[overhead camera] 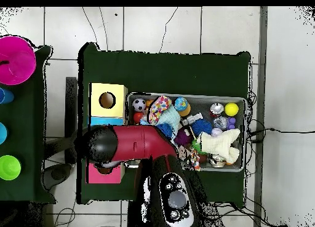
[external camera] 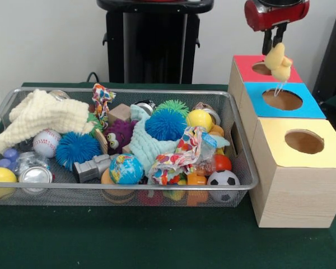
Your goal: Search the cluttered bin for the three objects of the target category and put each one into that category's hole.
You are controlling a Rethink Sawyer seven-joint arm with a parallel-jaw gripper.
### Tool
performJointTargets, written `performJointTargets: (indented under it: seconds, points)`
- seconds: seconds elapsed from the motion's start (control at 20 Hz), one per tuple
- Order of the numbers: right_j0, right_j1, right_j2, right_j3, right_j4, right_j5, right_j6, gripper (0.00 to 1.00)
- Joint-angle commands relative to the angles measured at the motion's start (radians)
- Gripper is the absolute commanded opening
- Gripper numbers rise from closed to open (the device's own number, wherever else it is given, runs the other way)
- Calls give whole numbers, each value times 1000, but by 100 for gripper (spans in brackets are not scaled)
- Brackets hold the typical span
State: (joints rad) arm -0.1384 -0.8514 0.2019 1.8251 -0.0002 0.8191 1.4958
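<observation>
In the front view my gripper (external camera: 274,42) hangs at the top right, shut on a pale yellow soft toy (external camera: 278,61). The toy dangles over the red-topped box (external camera: 243,63), near its hole (external camera: 262,68) and close to the edge of the blue-topped box (external camera: 267,106). A yellow-topped box (external camera: 274,143) stands nearest the camera. The wire bin (external camera: 5,103) to the left holds a purple plush monster (external camera: 119,134) among balls and cloths. In the overhead view the red arm (overhead camera: 132,143) covers the gripper and most of the red box (overhead camera: 103,175) and blue box (overhead camera: 107,120).
The bin also holds a cream cloth (external camera: 42,115), blue spiky balls (external camera: 77,148), a baseball (external camera: 46,142), a globe ball (external camera: 126,168), a soccer ball (external camera: 223,180) and a tin can (external camera: 36,175). Overhead, coloured bowls (overhead camera: 13,59) sit on a side table at the left.
</observation>
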Motion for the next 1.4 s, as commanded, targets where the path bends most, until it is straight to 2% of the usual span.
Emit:
performJointTargets:
  seconds: [0.05,0.45,0.7,0.85,1.4]
  points:
    - [23,26,-50,93,33,-116,270,0]
    - [38,42,-55,139,37,-223,277,0]
    - [79,79,-85,87,15,-189,283,0]
    - [83,110,-67,74,42,-203,275,0]
    - [129,87,-81,114,81,-229,305,0]
